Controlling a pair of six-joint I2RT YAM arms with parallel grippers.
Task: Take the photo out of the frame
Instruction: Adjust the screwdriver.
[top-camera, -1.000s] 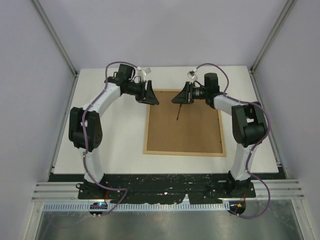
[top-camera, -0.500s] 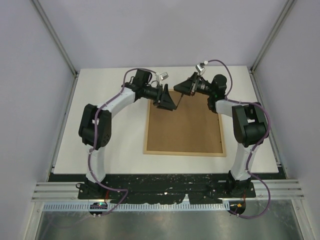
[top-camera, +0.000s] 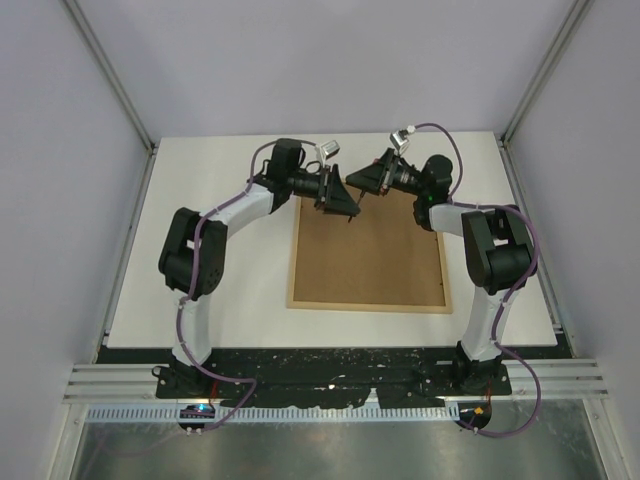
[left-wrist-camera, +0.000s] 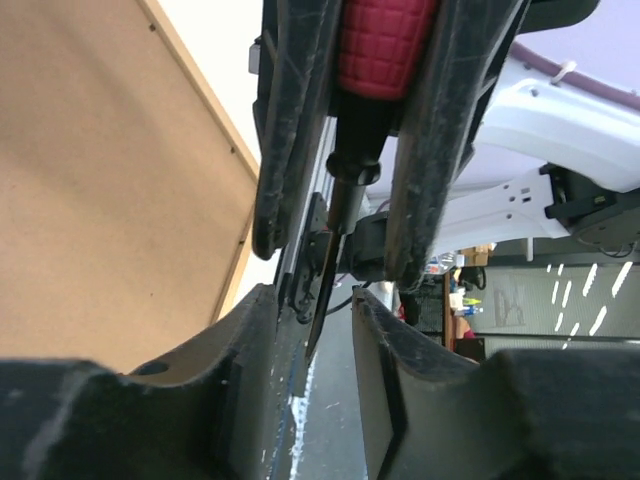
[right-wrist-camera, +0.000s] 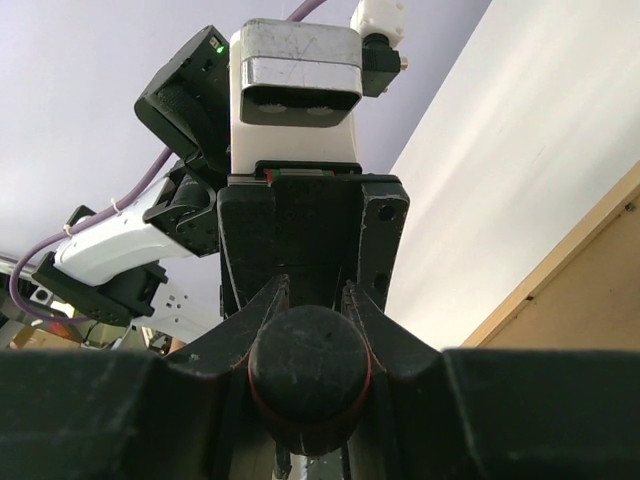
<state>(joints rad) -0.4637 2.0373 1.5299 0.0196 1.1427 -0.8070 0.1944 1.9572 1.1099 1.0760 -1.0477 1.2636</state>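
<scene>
The frame (top-camera: 368, 255) lies face down on the table, its brown fibreboard back up; it also shows in the left wrist view (left-wrist-camera: 100, 180) and the right wrist view (right-wrist-camera: 590, 290). The photo is hidden under the back. My right gripper (top-camera: 362, 180) is shut on a screwdriver with a red handle (left-wrist-camera: 385, 40) and a black end cap (right-wrist-camera: 310, 375), held above the frame's far edge. My left gripper (top-camera: 342, 200) is open and faces it tip to tip. The screwdriver's blade (left-wrist-camera: 318, 320) hangs between my left fingers (left-wrist-camera: 250, 340), which are not closed on it.
The white table (top-camera: 220, 270) is bounded by the enclosure walls and corner posts (top-camera: 110, 80). The left arm's wrist camera (right-wrist-camera: 295, 75) shows straight ahead in the right wrist view. Both arms reach over the frame's far edge.
My left gripper has swung right from the frame's top left corner to meet the right gripper. My right gripper has raised the screwdriver off the backing and turned it toward the left one.
</scene>
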